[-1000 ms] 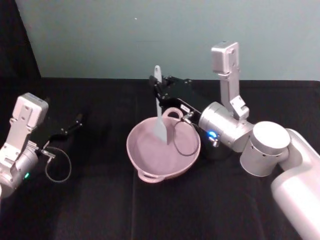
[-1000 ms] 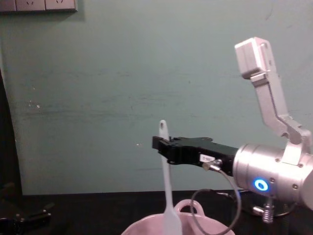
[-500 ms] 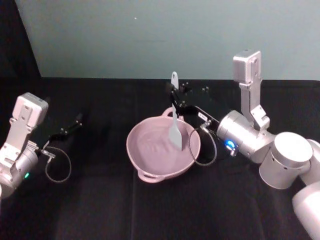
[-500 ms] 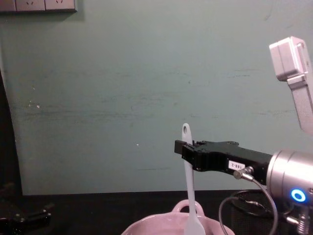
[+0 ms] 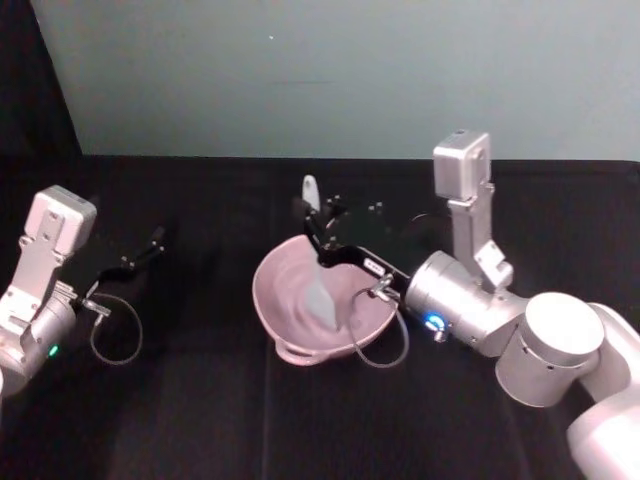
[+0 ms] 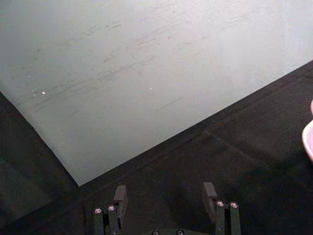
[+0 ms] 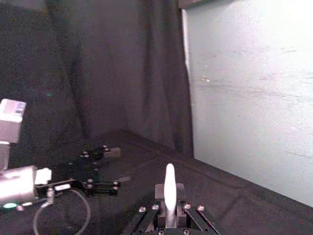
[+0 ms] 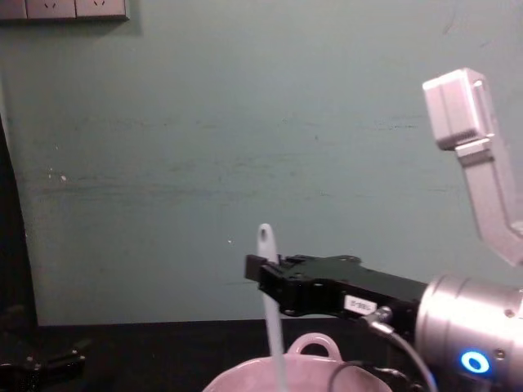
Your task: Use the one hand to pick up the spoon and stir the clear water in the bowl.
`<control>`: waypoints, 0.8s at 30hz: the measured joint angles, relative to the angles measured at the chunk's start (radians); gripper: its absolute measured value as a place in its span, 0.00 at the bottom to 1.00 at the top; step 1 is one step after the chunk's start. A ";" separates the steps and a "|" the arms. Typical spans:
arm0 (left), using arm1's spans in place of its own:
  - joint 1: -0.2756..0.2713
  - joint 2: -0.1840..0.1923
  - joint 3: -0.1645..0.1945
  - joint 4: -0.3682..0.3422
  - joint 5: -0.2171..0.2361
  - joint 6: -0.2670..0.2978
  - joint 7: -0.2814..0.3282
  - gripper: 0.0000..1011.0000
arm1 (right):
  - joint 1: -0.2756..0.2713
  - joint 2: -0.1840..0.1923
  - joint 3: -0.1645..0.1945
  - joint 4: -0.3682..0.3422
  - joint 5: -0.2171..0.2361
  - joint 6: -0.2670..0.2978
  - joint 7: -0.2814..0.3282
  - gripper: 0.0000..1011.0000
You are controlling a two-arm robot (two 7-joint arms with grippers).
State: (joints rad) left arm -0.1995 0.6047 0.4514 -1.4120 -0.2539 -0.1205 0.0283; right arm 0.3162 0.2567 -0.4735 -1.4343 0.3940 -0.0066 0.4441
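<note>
The pale pink bowl (image 5: pixel 259 292) sits mid-table, its small loop handle (image 8: pixel 315 344) toward the back. The white spoon (image 5: pixel 311 196) stands nearly upright, its pale head (image 5: pixel 320 296) down inside the bowl. My right gripper (image 5: pixel 322 236) is shut on the spoon's handle just below its top, reaching in over the bowl from the right. In the chest view the spoon (image 8: pixel 270 314) runs down past the right gripper (image 8: pixel 263 276) to the bowl's rim (image 8: pixel 237 378). The right wrist view has the spoon handle (image 7: pixel 169 189) rising between the jaws. My left gripper (image 5: pixel 150 246) rests open at the far left.
Black cloth (image 5: pixel 200 420) covers the table, and a teal wall (image 5: pixel 300 70) stands behind it. A loop of cable (image 5: pixel 115 338) hangs off the left wrist. The left gripper (image 6: pixel 165 196) points at the wall, with the bowl's edge (image 6: pixel 308 138) at the side.
My right gripper has swept the spoon a short way toward the bowl's near side, the head staying in the bowl. The left arm has not moved.
</note>
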 joint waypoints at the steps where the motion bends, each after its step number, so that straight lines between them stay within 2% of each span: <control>1: 0.000 0.000 0.000 0.000 0.000 0.000 0.000 1.00 | 0.003 -0.004 -0.004 0.002 -0.001 0.000 0.002 0.11; 11: 0.000 0.000 0.000 0.000 0.000 0.000 0.000 1.00 | 0.060 -0.059 -0.041 0.072 -0.013 -0.002 0.006 0.11; 19: 0.000 0.000 0.000 0.000 0.000 0.000 0.000 1.00 | 0.118 -0.094 -0.038 0.152 -0.016 -0.005 -0.001 0.11; 24: 0.000 0.000 0.000 0.000 0.000 0.000 0.000 1.00 | 0.139 -0.101 -0.027 0.182 -0.017 -0.005 -0.008 0.11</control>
State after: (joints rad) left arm -0.1995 0.6047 0.4514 -1.4120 -0.2539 -0.1206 0.0283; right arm 0.4556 0.1560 -0.5008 -1.2523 0.3767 -0.0119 0.4359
